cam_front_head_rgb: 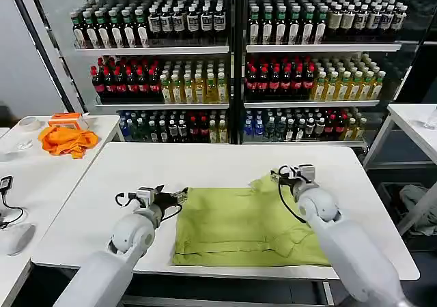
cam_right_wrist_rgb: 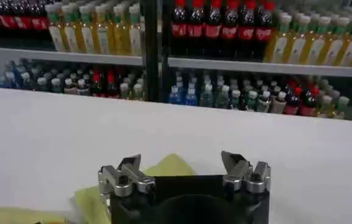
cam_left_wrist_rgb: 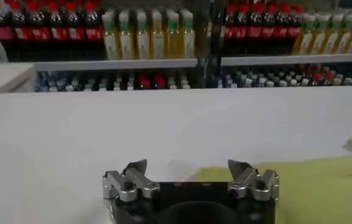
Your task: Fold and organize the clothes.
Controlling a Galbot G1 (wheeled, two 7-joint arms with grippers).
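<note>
1. The T-shirt (cam_front_head_rgb: 249,226) lies flat on my white table (cam_front_head_rgb: 205,167), toward the near edge and right of centre. It is lime yellow-green, roughly rectangular, and one corner rises into a small peak at its far right.
2. My left gripper (cam_front_head_rgb: 181,196) sits low over the table at the shirt's left edge, near the far left corner. In the left wrist view, this gripper (cam_left_wrist_rgb: 188,168) has its fingers spread wide, nothing between them, with shirt fabric (cam_left_wrist_rgb: 321,189) just beyond one fingertip.
3. My right gripper (cam_front_head_rgb: 281,174) is at the raised far right corner of the shirt. In the right wrist view, it (cam_right_wrist_rgb: 182,163) is likewise spread apart and empty, with the peaked fabric (cam_right_wrist_rgb: 163,166) directly below it.
4. An orange cloth (cam_front_head_rgb: 67,140) rests on the side table (cam_front_head_rgb: 41,177) to my left, well apart from the shirt.
5. Shelves of bottles (cam_front_head_rgb: 239,68) stand behind the table.
</note>
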